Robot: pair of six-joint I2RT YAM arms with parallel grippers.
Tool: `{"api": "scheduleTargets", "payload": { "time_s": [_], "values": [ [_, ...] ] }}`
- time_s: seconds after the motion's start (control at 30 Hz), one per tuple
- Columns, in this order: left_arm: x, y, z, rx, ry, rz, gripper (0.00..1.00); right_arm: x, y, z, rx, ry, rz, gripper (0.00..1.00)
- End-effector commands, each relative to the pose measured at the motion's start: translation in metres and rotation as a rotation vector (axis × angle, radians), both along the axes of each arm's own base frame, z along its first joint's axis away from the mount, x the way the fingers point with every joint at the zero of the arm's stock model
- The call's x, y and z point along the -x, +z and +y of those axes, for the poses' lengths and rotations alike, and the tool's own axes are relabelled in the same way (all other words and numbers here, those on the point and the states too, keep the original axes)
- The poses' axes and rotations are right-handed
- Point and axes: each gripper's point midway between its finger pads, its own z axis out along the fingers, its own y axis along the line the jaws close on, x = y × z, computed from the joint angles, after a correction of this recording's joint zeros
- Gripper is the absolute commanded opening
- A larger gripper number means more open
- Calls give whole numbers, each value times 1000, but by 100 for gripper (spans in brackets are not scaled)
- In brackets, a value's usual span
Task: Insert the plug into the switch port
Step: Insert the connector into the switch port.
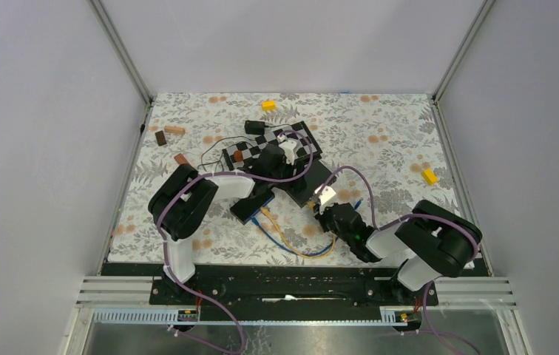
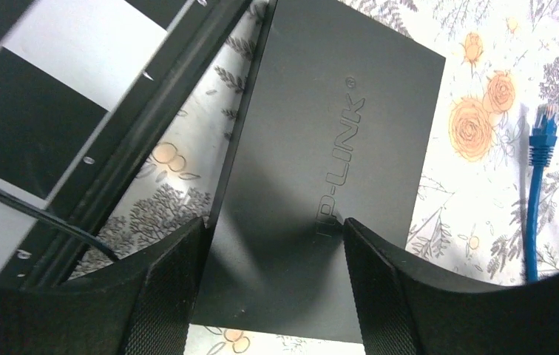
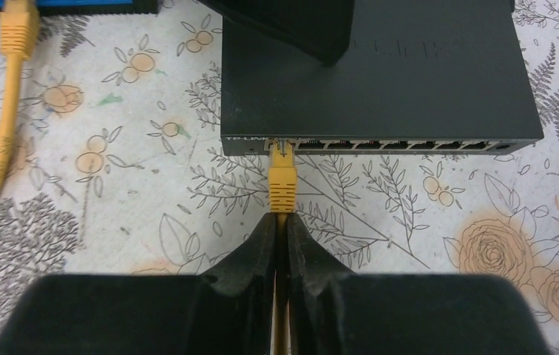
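Note:
The black TP-LINK switch (image 3: 380,81) lies flat on the floral mat, its row of ports facing my right wrist camera. The yellow plug (image 3: 282,181) sits with its tip in the leftmost port (image 3: 280,146). My right gripper (image 3: 282,216) is directly behind the plug, its fingers closed on the yellow cable. My left gripper (image 2: 271,225) hovers over the far end of the switch (image 2: 336,148) with jaws apart. One finger (image 2: 177,281) is at the switch's edge and the other (image 2: 380,288) is over its top by the logo.
A checkerboard plate (image 1: 273,148) lies behind the switch. A loose blue cable plug (image 2: 541,133) rests on the mat beside it. A second yellow plug (image 3: 18,29) goes into a blue-edged device (image 1: 254,203). Small yellow blocks (image 1: 269,105) and brown blocks (image 1: 174,130) are scattered about.

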Motion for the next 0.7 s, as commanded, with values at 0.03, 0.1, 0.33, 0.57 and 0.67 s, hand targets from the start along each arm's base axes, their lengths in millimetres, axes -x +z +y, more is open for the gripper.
{"api": "scheduleTargets", "payload": {
  "time_s": [0.03, 0.1, 0.33, 0.57, 0.67],
  "values": [
    [61, -32, -9, -49, -102, 284, 74, -1, 58, 25, -219, 71, -116, 13],
    [48, -29, -5, -67, -80, 269, 76, 4, 52, 21, -203, 78, -96, 16],
    [13, -15, 5, -66, -11, 222, 80, 16, 42, 13, -183, 74, -28, 31],
    [-4, 9, 11, -43, 30, 170, 82, 7, 47, -15, -243, -174, 51, 43],
    [-13, 35, 11, -26, 46, 114, 83, 5, 44, -33, -241, -363, 164, 45]
  ]
}}
